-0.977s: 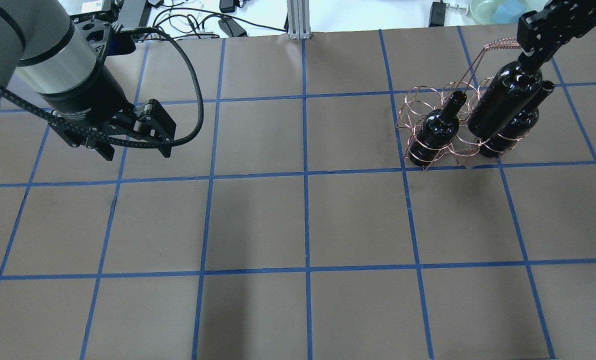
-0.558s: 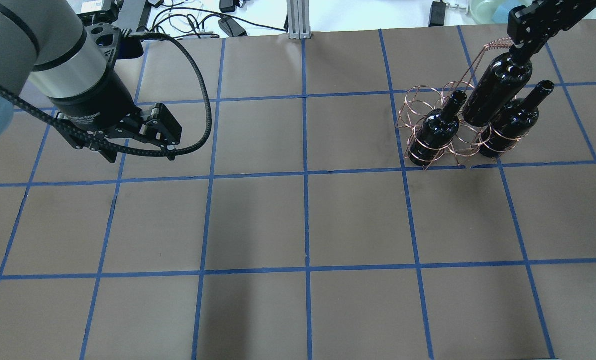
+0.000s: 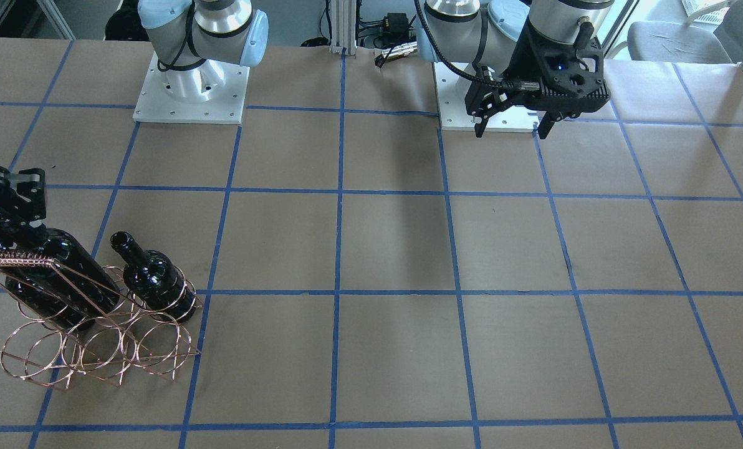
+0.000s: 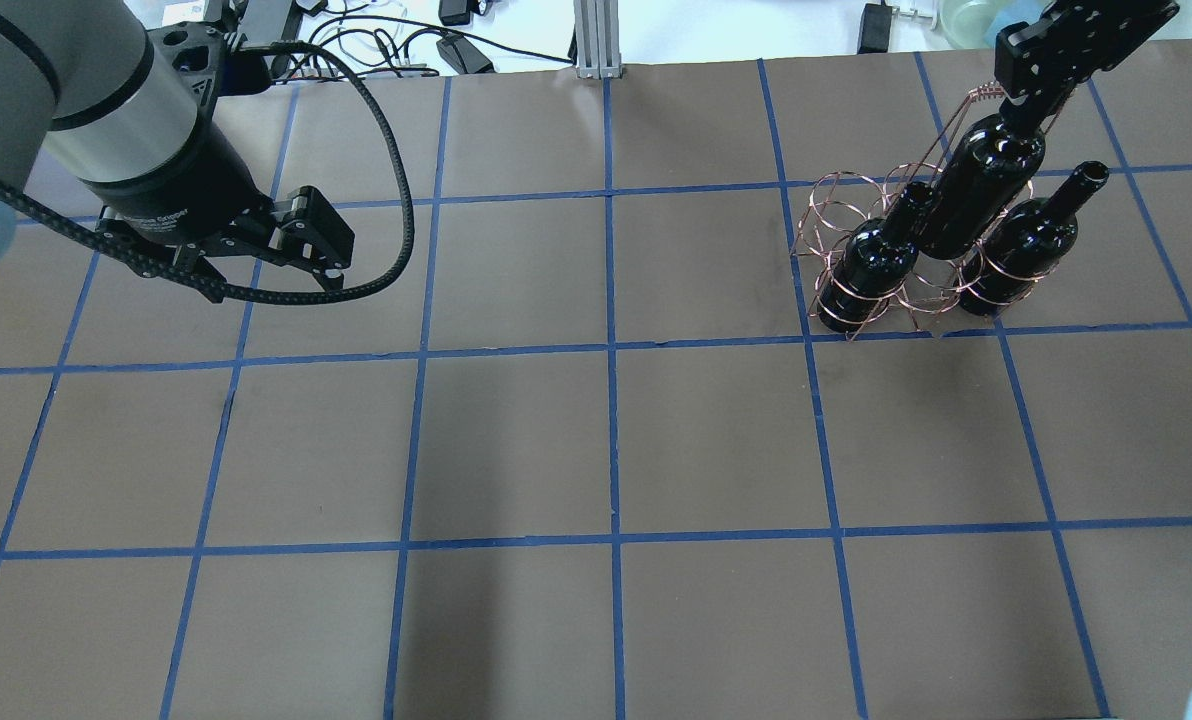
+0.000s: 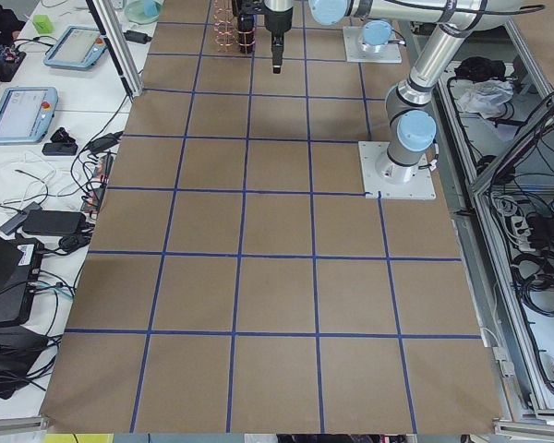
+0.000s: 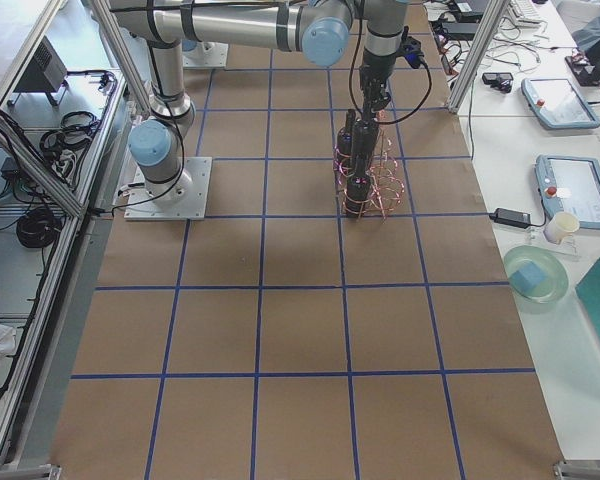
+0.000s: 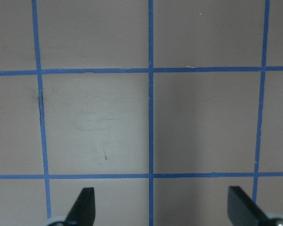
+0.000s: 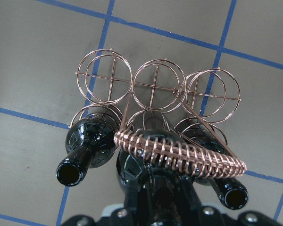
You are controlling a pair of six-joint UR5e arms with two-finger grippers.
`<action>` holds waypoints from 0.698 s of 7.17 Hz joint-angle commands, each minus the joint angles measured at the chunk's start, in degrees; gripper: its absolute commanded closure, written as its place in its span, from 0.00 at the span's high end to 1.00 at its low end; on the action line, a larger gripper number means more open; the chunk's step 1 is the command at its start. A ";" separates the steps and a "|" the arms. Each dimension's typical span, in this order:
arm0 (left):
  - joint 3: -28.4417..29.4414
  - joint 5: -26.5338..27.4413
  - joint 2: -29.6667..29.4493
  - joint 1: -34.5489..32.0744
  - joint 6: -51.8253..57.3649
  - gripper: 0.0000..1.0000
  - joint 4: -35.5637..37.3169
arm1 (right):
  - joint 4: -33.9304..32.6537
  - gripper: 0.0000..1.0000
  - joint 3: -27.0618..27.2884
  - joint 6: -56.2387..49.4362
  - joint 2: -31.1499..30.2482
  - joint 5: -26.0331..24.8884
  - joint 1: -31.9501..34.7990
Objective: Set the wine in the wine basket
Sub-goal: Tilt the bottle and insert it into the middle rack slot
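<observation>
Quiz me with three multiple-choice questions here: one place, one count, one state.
1. Where is the wine held by the right tool?
A) between the two other bottles in the wine basket
B) flat on the table
C) at the table's middle
2. How many bottles show?
A) two
B) three
C) five
3. The left tool is:
A) open, empty
B) shut on a bottle
C) gripping the handle
Answers: 1A, its body sits between them; 2B, two seated plus one held; 3A, fingers apart, nothing between.

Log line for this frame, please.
right claw: shut on wine neck | wine: at middle slot of wine basket, between two seated bottles | left claw: open, empty, over table
</observation>
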 commanded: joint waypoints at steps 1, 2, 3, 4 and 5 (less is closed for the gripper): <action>-0.19 0.03 0.17 1.91 0.01 1.00 -0.06 | 0.06 0.00 0.00 -0.18 0.13 0.05 0.04; -0.19 0.12 0.17 1.92 0.01 1.00 -0.23 | -0.03 0.00 0.09 -0.01 0.13 0.23 0.04; -0.28 0.12 0.17 1.83 -0.08 1.00 -0.32 | -0.12 0.00 0.35 -0.61 0.48 -0.21 0.04; -0.19 0.21 0.17 1.92 -0.08 1.00 -0.41 | -0.20 0.00 0.35 -0.79 0.83 -0.21 0.04; -0.19 0.21 0.26 2.01 -0.08 1.00 -0.58 | -0.21 0.00 0.35 -0.88 1.10 -0.39 0.04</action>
